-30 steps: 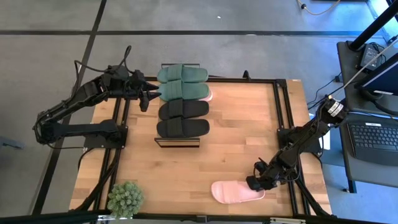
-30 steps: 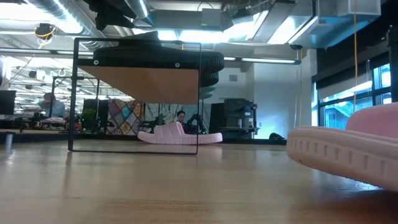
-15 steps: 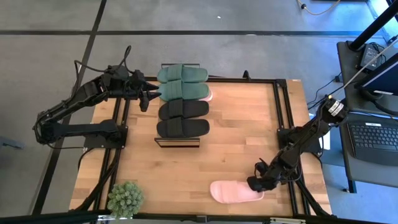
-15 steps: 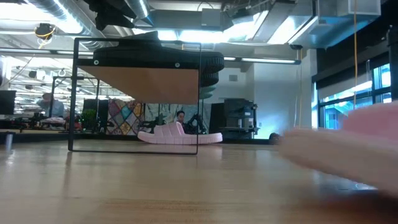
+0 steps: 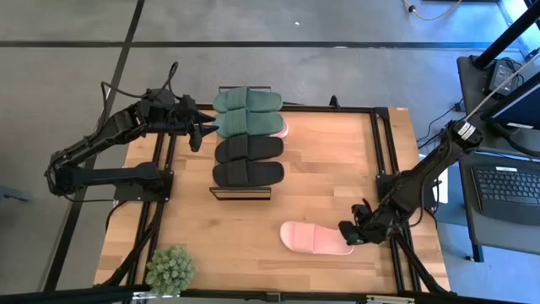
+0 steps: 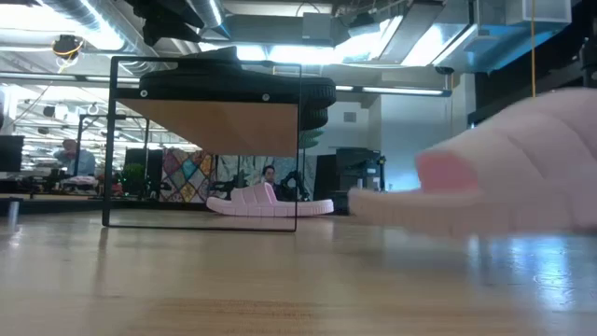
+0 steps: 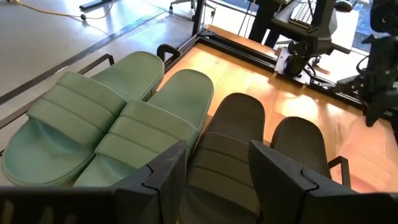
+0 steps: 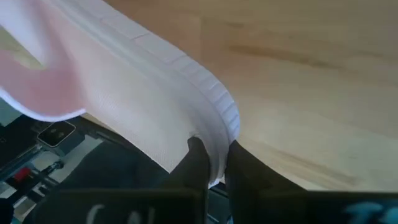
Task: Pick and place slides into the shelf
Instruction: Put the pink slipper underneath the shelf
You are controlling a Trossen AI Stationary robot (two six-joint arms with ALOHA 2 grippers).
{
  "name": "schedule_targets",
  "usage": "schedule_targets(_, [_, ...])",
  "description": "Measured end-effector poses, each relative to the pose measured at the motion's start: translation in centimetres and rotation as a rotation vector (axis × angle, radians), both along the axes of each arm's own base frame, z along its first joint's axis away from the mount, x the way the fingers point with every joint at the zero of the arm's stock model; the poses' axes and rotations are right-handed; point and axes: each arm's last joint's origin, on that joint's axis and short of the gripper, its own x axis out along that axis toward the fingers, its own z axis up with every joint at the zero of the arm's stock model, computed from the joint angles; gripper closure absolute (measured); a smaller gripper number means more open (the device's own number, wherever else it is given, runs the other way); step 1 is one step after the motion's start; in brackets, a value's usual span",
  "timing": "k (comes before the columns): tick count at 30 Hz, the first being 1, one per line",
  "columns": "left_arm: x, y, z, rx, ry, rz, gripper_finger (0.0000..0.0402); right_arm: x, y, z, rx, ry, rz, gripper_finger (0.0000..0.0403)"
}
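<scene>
Slides first: we count two dark green slides (image 5: 246,112) and two black slides (image 5: 247,160) lying side by side on top of the shelf (image 5: 240,193), the green pair toward its far end, the black pair toward its near end. From the left wrist view the same four sit in a row, green slides (image 7: 106,127) beside black slides (image 7: 249,158). One pale pink slide (image 6: 269,203) rests on the table under the shelf, seen under its plank in the low view; from above only a pink edge shows past the green pair.

We find the other pink slide (image 5: 315,239) well apart from the shelf, toward the table's (image 5: 321,169) near right corner. The right gripper (image 5: 355,234) has its fingers (image 8: 196,163) pinched together on this slide's sole edge (image 8: 155,106). In the low view the slide (image 6: 494,177) appears raised off the tabletop, with a strip of light beneath it.

The left gripper (image 5: 201,128) hangs just beside the shelf's left side, level with the green pair, holding nothing; its two fingers (image 7: 165,174) stand apart.

A small potted plant (image 5: 170,270) sits at the table's near left corner, well apart from the shelf. A person (image 6: 73,159) shows in the room behind.
</scene>
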Motion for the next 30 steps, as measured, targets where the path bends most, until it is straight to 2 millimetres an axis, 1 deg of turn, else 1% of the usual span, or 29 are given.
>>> schedule_targets(3, [0.0, 0.0, 0.0, -0.001, 0.000, 0.000, 0.0237, -0.6, -1.0, 0.9, -0.013, -0.004, -0.023, 0.0370])
schedule_targets(6, [0.0, 0.0, 0.0, -0.001, 0.000, 0.001, 0.0237, -1.1, -2.4, 1.7, -0.035, -0.017, -0.089, 0.0370])
schedule_targets(14, [0.1, 0.0, 0.2, 0.008, -0.016, 0.001, 0.0237, -2.7, -7.2, 2.6, -0.159, 0.066, -0.249, 0.0370])
schedule_targets(16, [0.1, 0.1, 0.3, 0.014, -0.027, 0.001, 0.0237, -3.0, -8.4, 2.7, -0.197, 0.079, -0.266, 0.0370])
schedule_targets(22, [0.1, 0.1, 0.3, 0.009, -0.027, 0.010, 0.0237, -2.6, -11.0, 3.3, -0.289, -0.005, -0.279, 0.0371])
schedule_targets(27, [0.0, 0.2, 0.2, -0.013, -0.031, 0.074, 0.0237, -1.9, -12.6, 3.0, -0.378, 0.014, -0.257, 0.0371])
schedule_targets(30, [0.0, 0.2, 0.2, -0.012, -0.030, 0.080, 0.0237, -1.2, -13.6, 2.6, -0.432, 0.034, -0.232, 0.0372])
